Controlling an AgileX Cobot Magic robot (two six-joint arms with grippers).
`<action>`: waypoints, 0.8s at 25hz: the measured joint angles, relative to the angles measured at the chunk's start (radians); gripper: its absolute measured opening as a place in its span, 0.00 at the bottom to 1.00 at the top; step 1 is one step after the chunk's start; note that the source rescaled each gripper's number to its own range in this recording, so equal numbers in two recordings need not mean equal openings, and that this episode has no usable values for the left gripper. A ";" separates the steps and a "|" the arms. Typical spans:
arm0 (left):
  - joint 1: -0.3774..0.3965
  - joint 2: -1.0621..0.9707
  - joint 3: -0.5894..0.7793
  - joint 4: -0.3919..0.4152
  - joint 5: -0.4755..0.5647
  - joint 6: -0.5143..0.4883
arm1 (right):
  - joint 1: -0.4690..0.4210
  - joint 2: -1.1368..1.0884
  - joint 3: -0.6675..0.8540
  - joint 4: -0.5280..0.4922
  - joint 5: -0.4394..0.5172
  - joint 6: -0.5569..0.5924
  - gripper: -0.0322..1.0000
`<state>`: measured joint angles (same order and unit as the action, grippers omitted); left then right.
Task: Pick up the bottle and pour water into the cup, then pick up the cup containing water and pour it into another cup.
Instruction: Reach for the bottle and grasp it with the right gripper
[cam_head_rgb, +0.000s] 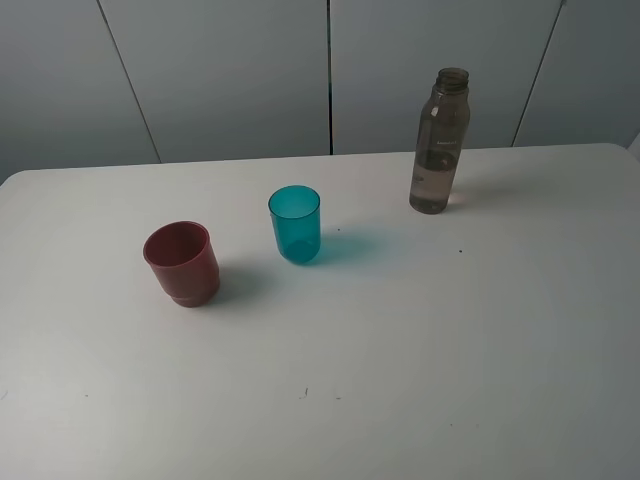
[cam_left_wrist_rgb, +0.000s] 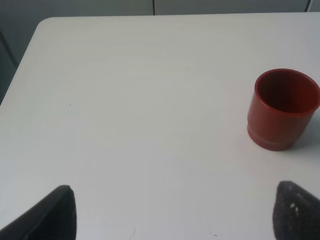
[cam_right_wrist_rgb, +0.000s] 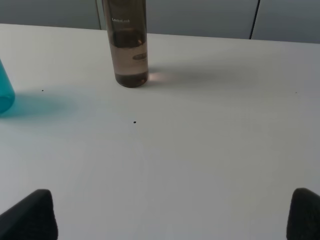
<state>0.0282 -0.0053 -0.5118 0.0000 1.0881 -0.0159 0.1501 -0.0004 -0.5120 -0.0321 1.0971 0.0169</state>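
The smoky-grey bottle (cam_head_rgb: 438, 142) stands upright and uncapped at the back right of the white table (cam_head_rgb: 420, 350), with some water in its lower part. It also shows in the right wrist view (cam_right_wrist_rgb: 127, 42). The teal cup (cam_head_rgb: 295, 224) stands upright near the middle; its edge shows in the right wrist view (cam_right_wrist_rgb: 5, 90). The dull-red cup (cam_head_rgb: 182, 263) stands upright to its left and shows in the left wrist view (cam_left_wrist_rgb: 282, 109). My left gripper (cam_left_wrist_rgb: 175, 212) is open and empty, short of the red cup. My right gripper (cam_right_wrist_rgb: 172, 215) is open and empty, short of the bottle. Neither gripper shows in the high view.
Grey wall panels (cam_head_rgb: 230, 70) rise behind the table's far edge. The table's rounded far left corner (cam_left_wrist_rgb: 45, 22) shows in the left wrist view. A few small dark specks (cam_head_rgb: 305, 392) mark the tabletop.
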 joint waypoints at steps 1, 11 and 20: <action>0.000 0.000 0.000 0.000 0.000 0.000 | 0.000 0.000 0.000 0.000 0.000 0.000 1.00; 0.000 0.000 0.000 0.000 0.000 -0.002 | 0.000 0.088 -0.077 0.021 -0.067 0.000 1.00; 0.000 0.000 0.000 0.000 0.000 -0.002 | 0.000 0.460 -0.179 0.047 -0.383 0.000 1.00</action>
<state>0.0282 -0.0053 -0.5118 0.0000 1.0881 -0.0180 0.1501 0.4593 -0.6914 0.0144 0.7139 0.0169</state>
